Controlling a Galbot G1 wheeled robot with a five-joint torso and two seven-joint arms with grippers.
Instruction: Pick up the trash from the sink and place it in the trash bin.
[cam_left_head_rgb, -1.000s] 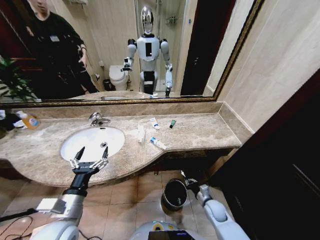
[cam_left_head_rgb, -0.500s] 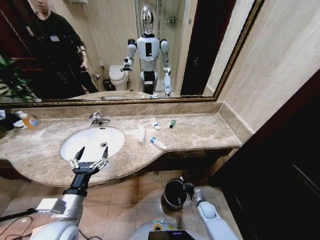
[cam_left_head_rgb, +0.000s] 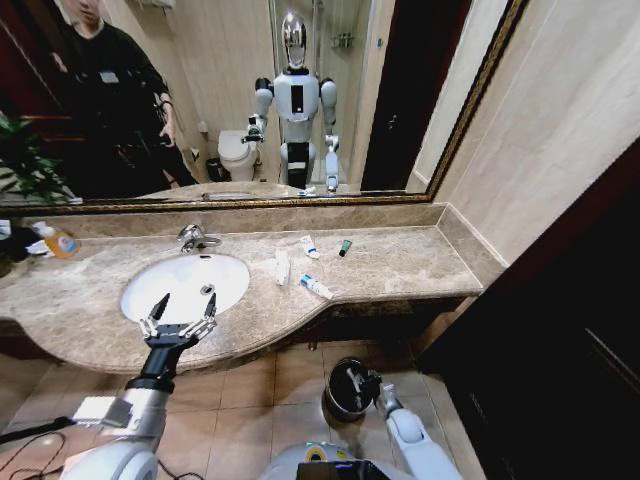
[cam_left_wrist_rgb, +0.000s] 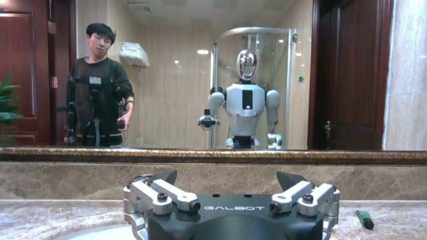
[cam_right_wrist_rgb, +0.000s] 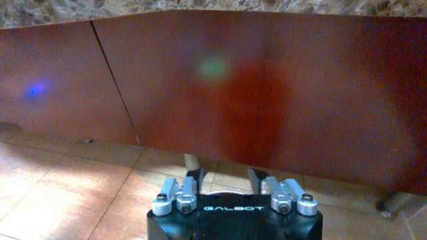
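While the right gripper (cam_left_head_rgb: 362, 381) hung low over the black trash bin (cam_left_head_rgb: 343, 395) on the floor, jaws narrowly parted and empty, the left gripper (cam_left_head_rgb: 181, 314) sat at the near rim of the sink (cam_left_head_rgb: 185, 285), fingers spread wide, holding nothing. Trash lay on the marble counter (cam_left_head_rgb: 400, 262) beyond: white tubes (cam_left_head_rgb: 316, 287) and a green-capped tube (cam_left_head_rgb: 344, 247), well apart from the basin.

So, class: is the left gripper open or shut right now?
Open. In the head view the left gripper hovers over the sink's front rim, its fingers spread wide with nothing between them.
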